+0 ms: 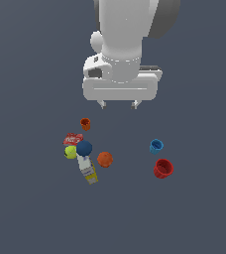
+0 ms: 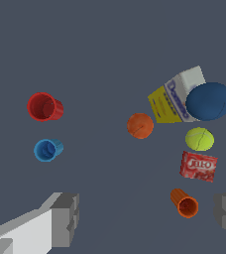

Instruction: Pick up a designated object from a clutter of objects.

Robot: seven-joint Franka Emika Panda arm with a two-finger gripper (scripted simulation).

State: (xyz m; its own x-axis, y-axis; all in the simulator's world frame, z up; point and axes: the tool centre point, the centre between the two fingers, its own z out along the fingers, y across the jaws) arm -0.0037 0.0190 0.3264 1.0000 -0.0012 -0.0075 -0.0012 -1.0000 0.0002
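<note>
While my arm (image 1: 130, 34) is hanging above the dark grey surface (image 1: 30, 208), its white bulk is filling the upper middle of the exterior view. My end effector (image 1: 118, 104) is standing wide open with nothing between its two fingers (image 1: 101, 103), well clear of every item below; in the wrist view the finger pads (image 2: 65, 218) are sitting far apart at the frame's edges.

Next in size, the yellow-white box (image 1: 87, 169) is lying flat on the surface, its white end tucked under the dark blue ball (image 1: 84, 148). That ball is resting against the box and just beside the yellow-green ball (image 1: 71, 152), which is the one I am after. In the exterior view it is sitting at the left edge of the cluster, touching or nearly touching the dark blue ball, with the flat red packet (image 1: 73, 138) just behind it. In the wrist view the yellow-green ball (image 2: 199, 139) is showing clear between the dark blue ball (image 2: 209, 101) and the red packet (image 2: 198, 166).

On the exterior view's right, the red cup (image 1: 163, 168) is standing upright, well apart from the cluster. The orange ball (image 1: 104, 159) is sitting near the box. The blue cup (image 1: 156, 146) is lying near the red cup, and the small orange cup (image 1: 85, 124) is lying nearest my fingers.
</note>
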